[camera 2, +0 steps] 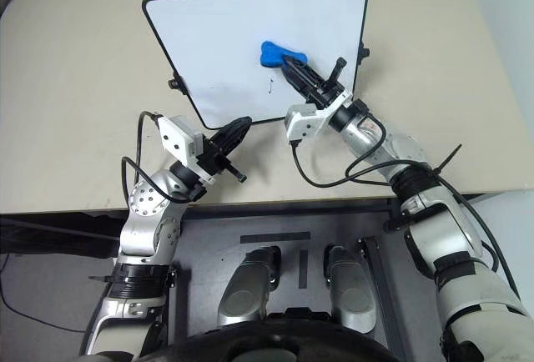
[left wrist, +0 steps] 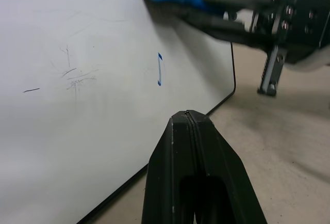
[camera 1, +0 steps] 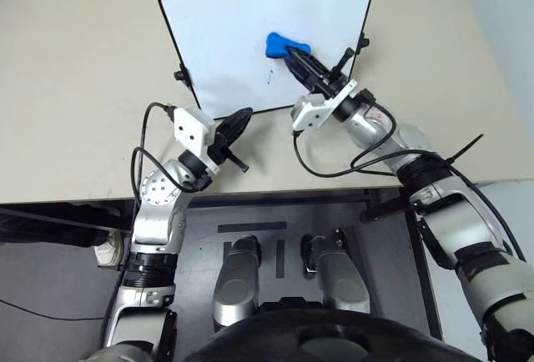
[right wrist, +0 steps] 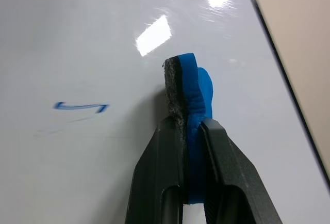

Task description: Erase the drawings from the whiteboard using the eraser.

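On the beige table (camera 1: 75, 87) stands the whiteboard (camera 1: 225, 37), its thin black frame and small side knobs plain to see; everything else is placed from that board. At its right half the right gripper (camera 1: 289, 53) reaches in from the board's near right corner, its two black fingers clamped on the eraser (camera 1: 282, 44); the bright blue block (with a dark felt layer on one face, seen in the right wrist view) sticks out past the fingertips and sits against or just off the white surface, though contact cannot be made out for certain. Just beside the eraser, toward the board's near edge, remain the drawings (camera 1: 269, 74), a small thin blue mark; in the left wrist view it reads as a narrow bracket-like stroke (left wrist: 160, 69), apart from the eraser. Fainter grey scuffs (left wrist: 72, 74) lie farther along the board, toward its left side. At the board's near edge, toward the left corner, the left gripper (camera 1: 242, 118) rests with its fingers pressed together and nothing between them; its tip lies at the black frame, over the table rather than the white surface.
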You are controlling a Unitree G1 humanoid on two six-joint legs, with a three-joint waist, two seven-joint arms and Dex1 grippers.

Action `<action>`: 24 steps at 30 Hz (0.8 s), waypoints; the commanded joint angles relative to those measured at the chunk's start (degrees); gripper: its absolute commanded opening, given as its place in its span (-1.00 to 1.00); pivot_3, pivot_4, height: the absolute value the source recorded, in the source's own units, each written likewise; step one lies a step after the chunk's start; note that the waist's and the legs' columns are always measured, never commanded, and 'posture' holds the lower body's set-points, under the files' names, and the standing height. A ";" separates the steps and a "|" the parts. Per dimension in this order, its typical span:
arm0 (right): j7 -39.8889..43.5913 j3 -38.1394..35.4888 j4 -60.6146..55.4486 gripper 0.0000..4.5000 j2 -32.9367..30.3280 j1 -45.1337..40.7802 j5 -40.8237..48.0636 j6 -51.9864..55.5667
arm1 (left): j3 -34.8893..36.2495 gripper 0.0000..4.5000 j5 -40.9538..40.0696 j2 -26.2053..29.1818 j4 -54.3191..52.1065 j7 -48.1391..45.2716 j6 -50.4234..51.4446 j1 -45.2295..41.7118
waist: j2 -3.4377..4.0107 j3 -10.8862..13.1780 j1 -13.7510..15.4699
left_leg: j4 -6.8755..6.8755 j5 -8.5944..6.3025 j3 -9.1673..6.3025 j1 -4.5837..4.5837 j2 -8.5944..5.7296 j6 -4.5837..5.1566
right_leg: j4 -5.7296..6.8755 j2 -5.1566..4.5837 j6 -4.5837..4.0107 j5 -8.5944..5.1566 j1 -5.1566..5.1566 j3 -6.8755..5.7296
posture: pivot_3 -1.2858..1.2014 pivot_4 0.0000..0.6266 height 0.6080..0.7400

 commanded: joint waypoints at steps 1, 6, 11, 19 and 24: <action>1.44 -0.40 -0.64 -0.94 0.42 -0.54 1.64 -0.58 | -0.25 -1.00 -0.07 -0.14 -1.60 -0.25 -0.90 -0.59 | 0.00 0.00 0.00 | 0.00 0.08 0.00 -0.01 0.00 0.13 | -0.02 0.00 0.01 -0.01 0.00 0.00 | 0.03 -0.52 1.00; 7.18 1.69 3.16 -0.94 1.51 1.04 2.28 -0.48 | -0.31 -1.00 -0.03 -0.22 -1.49 -0.27 -0.98 -0.67 | -0.01 -0.01 -0.01 | 0.00 0.12 0.01 -0.01 0.00 0.20 | -0.05 0.00 0.04 -0.04 0.00 0.00 | 0.03 -0.52 1.00; 10.05 2.32 5.83 -0.94 2.08 1.90 2.71 -0.27 | -0.34 -1.00 0.00 -0.24 -1.36 -0.30 -0.95 -0.83 | 0.00 0.00 -0.01 | 0.00 0.07 0.00 0.00 0.00 0.11 | -0.03 0.00 0.03 -0.02 0.01 0.00 | 0.03 -0.52 1.00; 10.08 1.85 6.26 -0.94 2.35 1.36 2.50 -0.25 | -0.24 -1.00 0.02 -0.21 -1.35 -0.34 -0.96 -0.89 | 0.00 0.00 -0.01 | 0.00 -0.02 0.00 0.02 0.00 -0.03 | 0.00 0.00 -0.01 0.04 0.00 0.01 | 0.03 -0.52 1.00; 5.05 0.11 3.24 -0.94 1.68 0.03 1.52 -0.10 | -0.22 -1.00 0.01 -0.23 -1.05 -0.44 -1.03 -1.17 | 0.00 0.00 -0.01 | 0.00 -0.01 0.00 0.01 0.00 -0.02 | -0.01 0.00 0.00 0.04 0.00 0.00 | 0.03 -0.52 1.00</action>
